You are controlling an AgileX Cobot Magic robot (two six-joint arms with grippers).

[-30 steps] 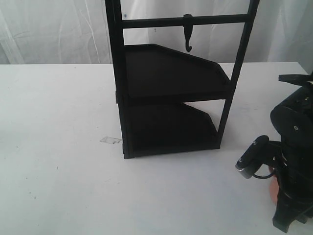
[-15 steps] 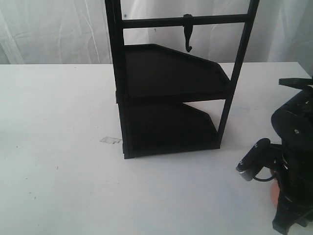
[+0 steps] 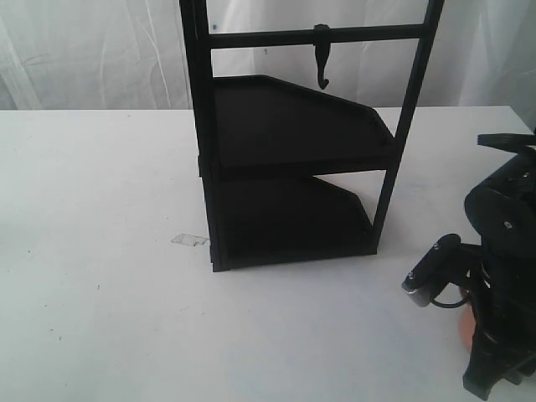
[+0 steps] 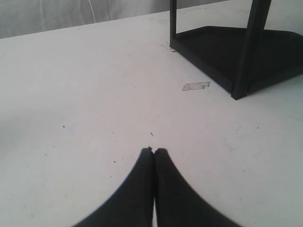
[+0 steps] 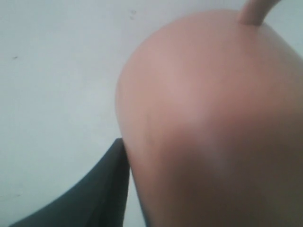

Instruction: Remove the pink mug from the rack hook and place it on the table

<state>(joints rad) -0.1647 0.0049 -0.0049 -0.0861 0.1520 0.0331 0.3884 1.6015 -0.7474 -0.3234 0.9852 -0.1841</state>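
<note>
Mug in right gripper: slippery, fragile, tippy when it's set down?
Probably rigid: the mug wall shows no dent where the finger touches. Smooth curved side, so it may twist in a pinch. The handle sits off-centre; laid sideways it could roll.

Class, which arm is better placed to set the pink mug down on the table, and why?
Right. The right hand holds the pink mug close to the table; the left hand is shut and empty.

Soft, even light washes the counter (image 4: 71, 94) pale ahead of the left gripper (image 4: 154, 152); shadows are faint. The pink mug (image 5: 213, 118) is blurred.
</note>
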